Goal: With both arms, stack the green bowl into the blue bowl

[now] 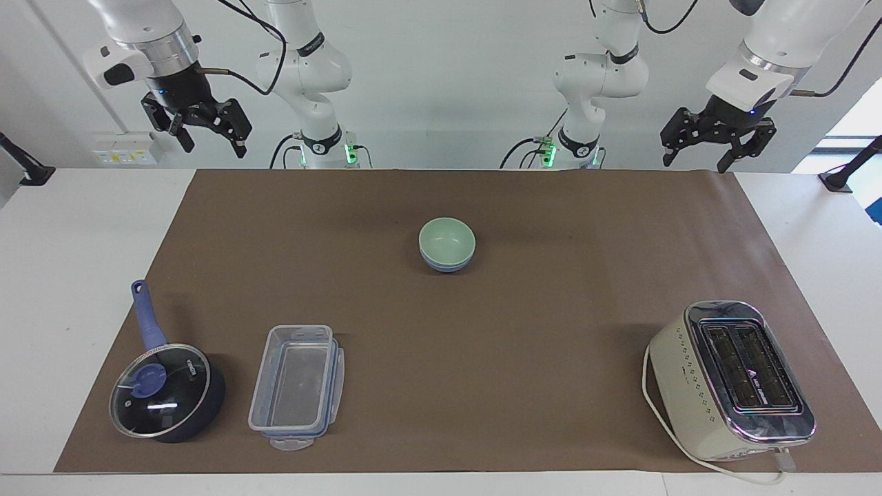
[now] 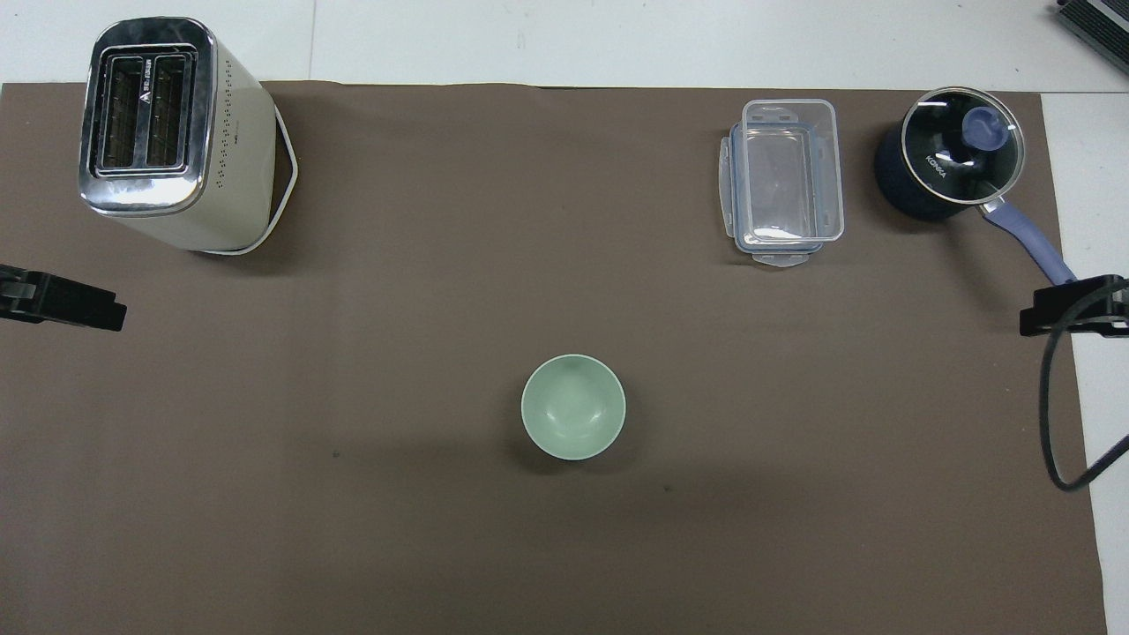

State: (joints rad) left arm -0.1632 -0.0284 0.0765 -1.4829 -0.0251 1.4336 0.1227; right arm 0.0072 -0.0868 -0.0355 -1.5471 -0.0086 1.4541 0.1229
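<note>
— Where's the green bowl (image 1: 447,239)?
— Nested in the blue bowl (image 1: 446,263) mid-mat, well apart from both pincers. The left gripper (image 1: 696,158) and right gripper (image 1: 213,145) hang released, empty, high over the mat's left and right sides.
— And overhead?
— Green hides the blue entirely there; only the facing view shows its rim.

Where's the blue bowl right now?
The blue bowl sits mid-mat under the green bowl nested in it, nearer to the robots than the toaster and container. Only its rim shows in the facing view; the overhead view hides it.
</note>
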